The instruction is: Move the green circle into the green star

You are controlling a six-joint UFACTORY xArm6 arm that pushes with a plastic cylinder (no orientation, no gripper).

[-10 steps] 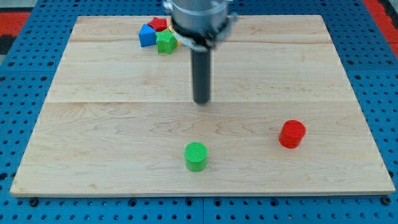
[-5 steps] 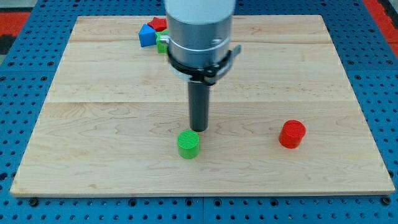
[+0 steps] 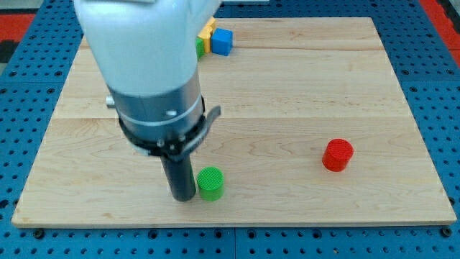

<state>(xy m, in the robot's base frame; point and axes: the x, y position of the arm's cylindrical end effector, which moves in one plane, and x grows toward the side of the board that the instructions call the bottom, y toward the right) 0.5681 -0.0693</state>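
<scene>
The green circle (image 3: 210, 183) is a short green cylinder near the view's bottom edge of the wooden board, a little left of centre. My tip (image 3: 182, 197) stands on the board right at its left side, touching or nearly touching it. The green star (image 3: 199, 47) is mostly hidden behind the arm near the view's top; only a green sliver shows beside a yellow block (image 3: 208, 33) and a blue cube (image 3: 222, 42).
A red cylinder (image 3: 337, 155) stands at the view's right. The wooden board (image 3: 374, 93) lies on a blue pegboard table (image 3: 445, 108). The arm's large body (image 3: 147, 65) covers the board's upper left part.
My tip has moved from behind the green circle to its left side. The green circle has slid slightly down and left. The arm now hides the cluster at the top.
</scene>
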